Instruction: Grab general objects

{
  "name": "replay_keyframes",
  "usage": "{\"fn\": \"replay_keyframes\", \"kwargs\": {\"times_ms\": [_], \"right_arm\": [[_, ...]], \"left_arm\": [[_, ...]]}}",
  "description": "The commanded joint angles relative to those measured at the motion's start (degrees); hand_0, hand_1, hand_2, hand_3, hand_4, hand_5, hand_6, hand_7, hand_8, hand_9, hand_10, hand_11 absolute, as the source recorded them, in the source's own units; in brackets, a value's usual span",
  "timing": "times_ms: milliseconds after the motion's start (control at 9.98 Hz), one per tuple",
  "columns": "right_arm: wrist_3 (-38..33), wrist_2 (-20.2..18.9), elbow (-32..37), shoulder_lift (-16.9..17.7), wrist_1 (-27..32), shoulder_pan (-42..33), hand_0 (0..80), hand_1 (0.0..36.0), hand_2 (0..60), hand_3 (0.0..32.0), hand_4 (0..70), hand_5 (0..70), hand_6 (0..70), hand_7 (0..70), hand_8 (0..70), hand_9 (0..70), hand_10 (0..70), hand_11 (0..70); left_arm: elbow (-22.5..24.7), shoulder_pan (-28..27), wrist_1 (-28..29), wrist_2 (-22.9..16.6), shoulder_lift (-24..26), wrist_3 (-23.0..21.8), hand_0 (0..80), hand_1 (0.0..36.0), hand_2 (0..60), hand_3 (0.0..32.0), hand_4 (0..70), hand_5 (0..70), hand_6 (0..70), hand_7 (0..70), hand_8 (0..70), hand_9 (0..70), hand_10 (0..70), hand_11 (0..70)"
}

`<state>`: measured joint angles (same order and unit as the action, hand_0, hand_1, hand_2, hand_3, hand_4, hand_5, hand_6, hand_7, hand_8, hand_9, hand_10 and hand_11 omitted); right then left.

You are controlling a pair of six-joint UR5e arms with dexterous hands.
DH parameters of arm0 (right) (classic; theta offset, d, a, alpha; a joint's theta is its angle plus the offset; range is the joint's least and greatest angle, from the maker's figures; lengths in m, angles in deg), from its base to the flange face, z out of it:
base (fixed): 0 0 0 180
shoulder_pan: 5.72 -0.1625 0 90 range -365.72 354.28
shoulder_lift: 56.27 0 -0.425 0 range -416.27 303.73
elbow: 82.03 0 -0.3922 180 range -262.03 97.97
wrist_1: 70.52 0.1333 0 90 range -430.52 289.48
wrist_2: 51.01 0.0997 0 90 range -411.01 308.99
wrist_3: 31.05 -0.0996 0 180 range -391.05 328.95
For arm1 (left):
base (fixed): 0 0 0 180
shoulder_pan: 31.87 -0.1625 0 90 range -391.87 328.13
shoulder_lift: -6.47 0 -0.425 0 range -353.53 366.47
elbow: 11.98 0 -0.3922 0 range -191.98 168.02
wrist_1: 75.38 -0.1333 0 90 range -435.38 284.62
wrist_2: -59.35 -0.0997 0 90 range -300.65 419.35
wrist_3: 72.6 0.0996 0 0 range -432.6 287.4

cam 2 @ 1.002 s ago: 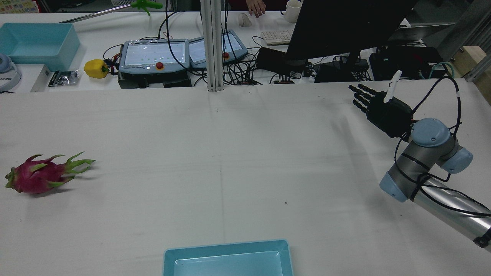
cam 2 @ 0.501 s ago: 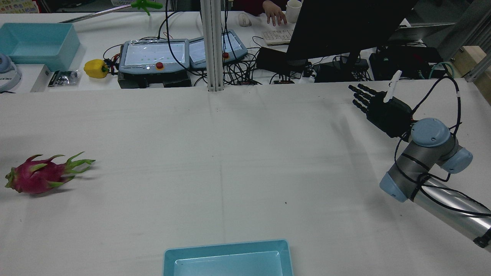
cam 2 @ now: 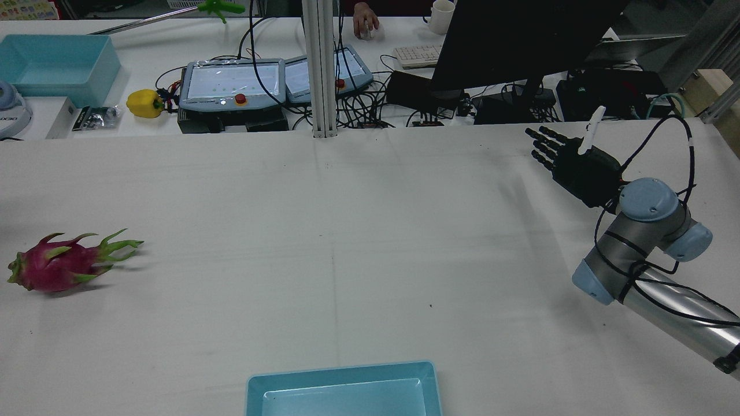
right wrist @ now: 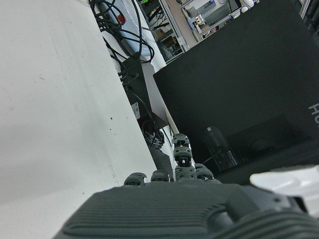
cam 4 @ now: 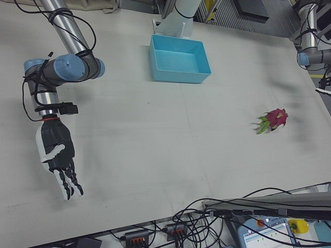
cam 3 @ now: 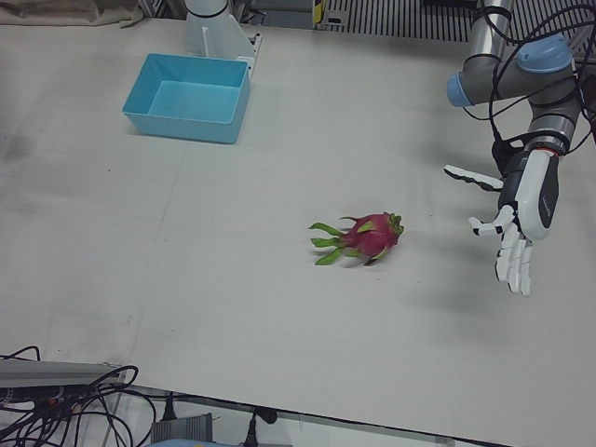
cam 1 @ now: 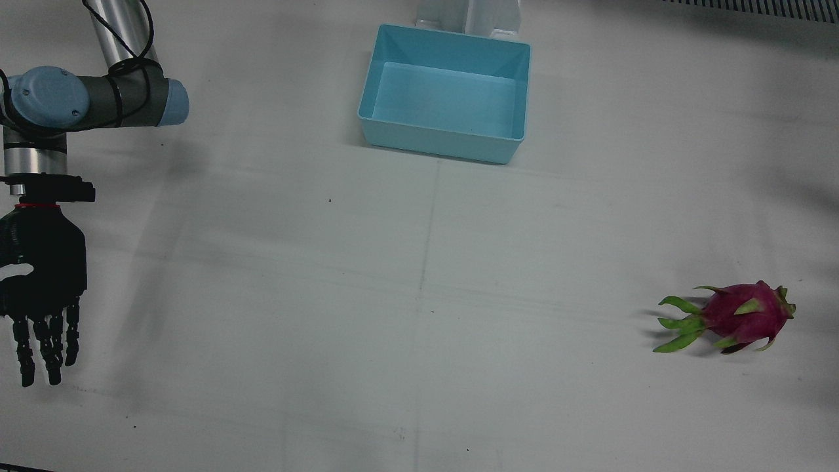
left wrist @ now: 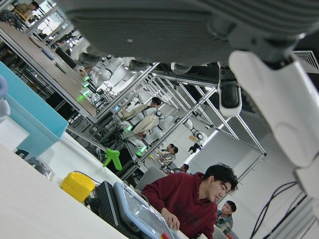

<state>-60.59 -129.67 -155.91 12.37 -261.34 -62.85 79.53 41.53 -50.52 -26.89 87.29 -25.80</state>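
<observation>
A magenta dragon fruit point(cam 1: 741, 314) point(cam 2: 52, 268) point(cam 3: 368, 237) point(cam 4: 274, 119) with green scales lies on its side on the white table, on the left arm's half. My white left hand point(cam 3: 520, 219) hovers open beside it, fingers spread and pointing down toward the table's front edge, apart from the fruit. The left hand view shows only part of that hand point(left wrist: 279, 99), not the fruit. My black right hand point(cam 1: 40, 295) point(cam 2: 572, 162) point(cam 4: 57, 155) point(right wrist: 174, 209) hangs open over the far opposite side, holding nothing.
A light blue bin point(cam 1: 446, 141) point(cam 2: 341, 372) point(cam 3: 186, 126) point(cam 4: 181, 77) stands empty at the robot-side table edge, mid-width. Beyond the far edge are teach pendants point(cam 2: 231, 81), a yellow pepper point(cam 2: 144, 104), cables, a monitor point(cam 2: 520, 40) and a person's hand point(cam 2: 365, 23).
Both arms and the dragon fruit stay where they were. Only the person's hand on the back bench has shifted, from the keyboard to the mouse.
</observation>
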Motion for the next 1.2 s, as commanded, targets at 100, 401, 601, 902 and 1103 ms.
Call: {"fn": "replay_keyframes", "kwargs": {"times_ms": [100,401,601,902,1103], "right_arm": [[0.0,0.0,-0.03,0.0,0.0,0.0,0.0,0.0,0.0,0.0,0.0,0.0,0.0,0.0,0.0,0.0,0.0,0.0],[0.0,0.0,0.05,0.0,0.0,0.0,0.0,0.0,0.0,0.0,0.0,0.0,0.0,0.0,0.0,0.0,0.0,0.0],[0.0,-0.09,0.05,0.0,0.0,0.0,0.0,0.0,0.0,0.0,0.0,0.0,0.0,0.0,0.0,0.0,0.0,0.0],[0.0,-0.09,0.05,0.0,0.0,0.0,0.0,0.0,0.0,0.0,0.0,0.0,0.0,0.0,0.0,0.0,0.0,0.0],[0.0,0.0,0.05,0.0,0.0,0.0,0.0,0.0,0.0,0.0,0.0,0.0,0.0,0.0,0.0,0.0,0.0,0.0]], "left_arm": [[-2.83,-0.02,-4.9,8.35,0.48,-1.27,47.8,10.3,0.0,5.2,0.0,0.0,0.0,0.0,0.0,0.0,0.0,0.0],[-3.26,-0.11,-3.77,8.36,0.48,-0.92,49.2,15.9,8.6,17.2,0.0,0.0,0.0,0.0,0.0,0.0,0.0,0.0],[-4.67,-0.11,-2.18,8.36,0.48,-0.66,49.9,19.4,23.2,32.0,0.0,0.0,0.0,0.0,0.0,0.0,0.0,0.0],[-4.85,-0.11,-2.18,8.36,0.48,0.14,49.8,14.2,3.1,3.6,3.3,0.0,0.0,0.0,0.0,0.0,0.0,0.0],[-4.85,-0.11,0.01,8.19,0.22,0.14,51.2,21.2,24.7,32.0,0.0,0.0,0.0,0.0,0.0,0.0,0.0,0.0]]}}
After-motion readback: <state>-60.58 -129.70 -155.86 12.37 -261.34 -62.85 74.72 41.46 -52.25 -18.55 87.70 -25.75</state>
